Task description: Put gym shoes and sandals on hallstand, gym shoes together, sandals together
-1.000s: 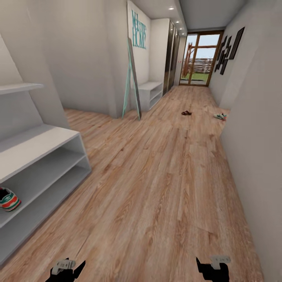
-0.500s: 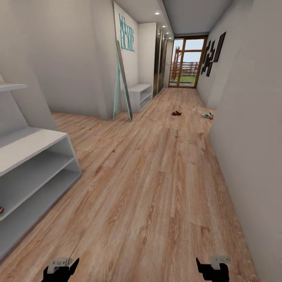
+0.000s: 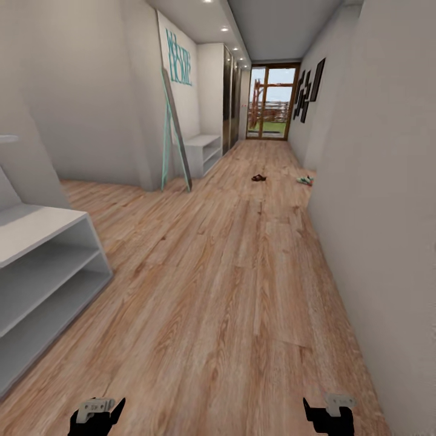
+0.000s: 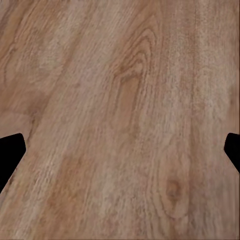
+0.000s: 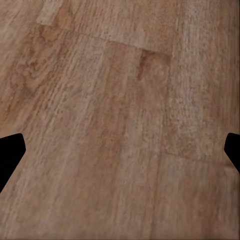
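Your L end effector (image 3: 97, 416) | fingers wide apart, nothing held, over corridor floor (image 3: 242, 290) | R end effector (image 3: 330, 416) same | sandal (image 3: 259, 177) on floor far down corridor | gym shoe (image 3: 304, 180) near it by R wall | hallstand (image 3: 42, 272) at your L, shelves bare in view.

head down-corridor; wrists over floor (image 4: 120, 100)
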